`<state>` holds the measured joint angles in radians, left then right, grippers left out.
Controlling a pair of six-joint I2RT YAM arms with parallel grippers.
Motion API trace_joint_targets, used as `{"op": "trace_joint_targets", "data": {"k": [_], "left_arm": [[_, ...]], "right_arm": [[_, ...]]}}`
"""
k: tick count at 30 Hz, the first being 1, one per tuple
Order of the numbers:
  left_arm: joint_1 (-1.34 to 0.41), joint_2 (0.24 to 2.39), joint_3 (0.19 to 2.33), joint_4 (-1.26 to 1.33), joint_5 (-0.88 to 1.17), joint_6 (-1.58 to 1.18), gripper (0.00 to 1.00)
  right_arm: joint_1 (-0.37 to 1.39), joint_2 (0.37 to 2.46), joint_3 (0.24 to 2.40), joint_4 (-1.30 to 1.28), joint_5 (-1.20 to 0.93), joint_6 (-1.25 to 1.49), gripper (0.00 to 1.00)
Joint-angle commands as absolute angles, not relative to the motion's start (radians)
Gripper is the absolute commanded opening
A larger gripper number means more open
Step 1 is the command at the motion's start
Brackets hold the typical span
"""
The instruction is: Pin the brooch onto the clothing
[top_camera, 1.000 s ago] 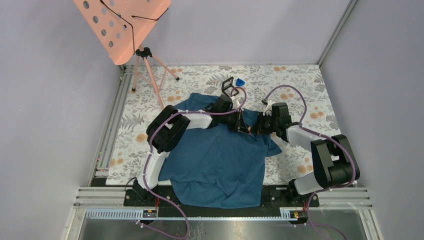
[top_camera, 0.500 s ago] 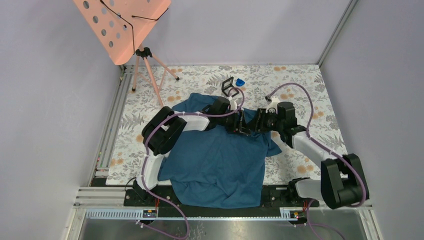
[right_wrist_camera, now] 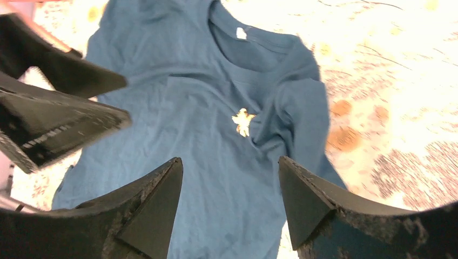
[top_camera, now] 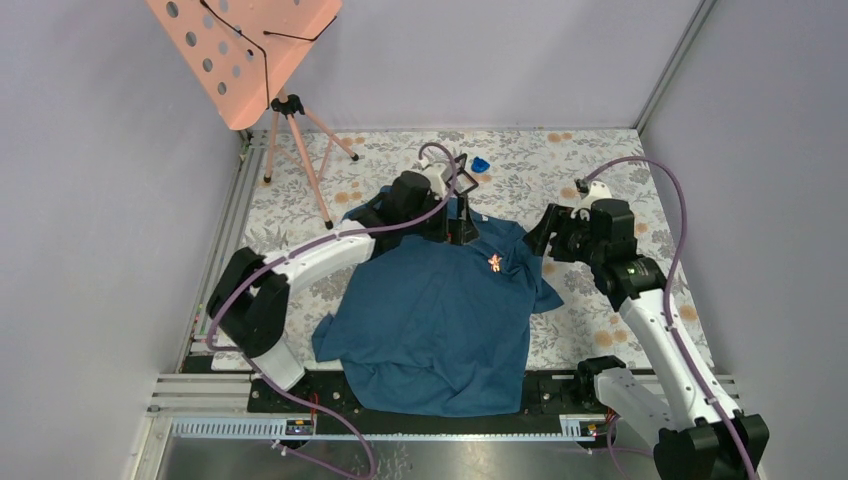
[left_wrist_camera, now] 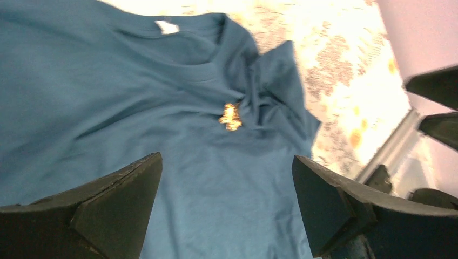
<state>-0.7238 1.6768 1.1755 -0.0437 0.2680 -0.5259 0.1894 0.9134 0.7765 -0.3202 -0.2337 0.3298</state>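
Observation:
The dark teal clothing lies spread on the floral cloth, neck toward the far side. The small brooch sits on its chest near the right sleeve, glinting pale gold, and shows again as the brooch and the brooch. My left gripper hovers over the collar, open and empty, well back from the brooch; the left wrist view shows this left gripper with only fabric between its fingers. My right gripper hangs open beside the right sleeve; the wrist view shows the right gripper holding nothing.
A peach music stand on a tripod stands at the far left. A black square case and a small blue object lie beyond the collar. The floral tablecloth ends at metal rails on the left and near sides.
Both grippers have opened and drawn away from the brooch, the left toward the collar, the right out past the sleeve and upward. The brooch stays on the shirt.

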Motion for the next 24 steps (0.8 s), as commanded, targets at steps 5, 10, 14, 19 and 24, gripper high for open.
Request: {"op": "trace_joint_targets", "data": {"k": [5,10,14,19,24], "left_arm": [[-0.580,1.589,1.292,-0.448,0.012,-0.391,0.99],[-0.472,1.677,1.418,-0.574,0.074,-0.380,0.99],[-0.410,1.764,1.499,-0.646,-0.046,-0.323,0.99],[-0.320,1.879,1.509,-0.606,-0.028,-0.321,0.99],[-0.300,1.963,1.547,-0.587,0.042,-0.336,0.99]], "right_arm": [[0.178,0.873,0.846,-0.610,-0.017,0.341,0.79],[0.135,0.995,0.824,-0.600,-0.014,0.368,0.78],[0.076,1.059,0.762,-0.576,0.043,0.432,0.76],[0.049,1.091,0.695,-0.561,0.071,0.504,0.76],[0.049,1.134,0.672,-0.565,0.086,0.515,0.74]]}}
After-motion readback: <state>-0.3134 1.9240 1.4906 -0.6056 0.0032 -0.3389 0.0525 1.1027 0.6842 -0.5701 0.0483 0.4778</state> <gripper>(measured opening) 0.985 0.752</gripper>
